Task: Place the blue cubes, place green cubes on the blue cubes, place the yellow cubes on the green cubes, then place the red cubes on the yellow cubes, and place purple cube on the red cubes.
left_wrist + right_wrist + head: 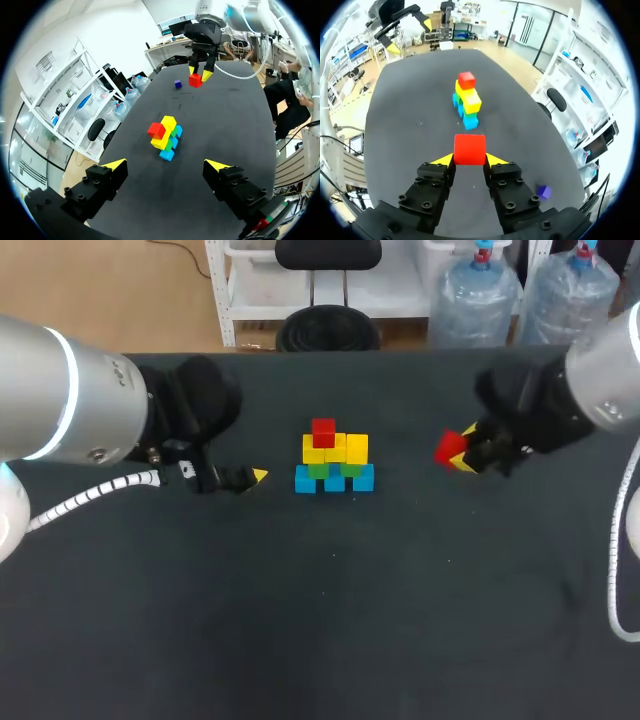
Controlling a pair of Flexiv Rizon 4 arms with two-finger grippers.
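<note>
At bench (300, 620) centre stands the pyramid (335, 462): blue cubes, then green, then yellow, with one red cube (323, 431) on top. The right arm (590, 390), off to one side of the pyramid, has its jaws clenched on a second red cube (469, 149). The left arm (60, 400) has its jaws released and empty. Step in hand: the red layer. The next move likely calls for seating this cube squarely on the yellow row beside the first. The purple cube (178, 84) lies apart.

Wears smooth silver-grey tubular casing on the left arm (110, 405) and right arm (605, 380), with a glowing pale-blue ring (72, 380) round the left. Turns matte black further out. Trails a white braided cable (95, 497). Ends in the blocky black left claw (166, 166) and right claw (469, 159), studded with round black screws (423, 204), tipped with bright yellow wedges (442, 160).
</note>
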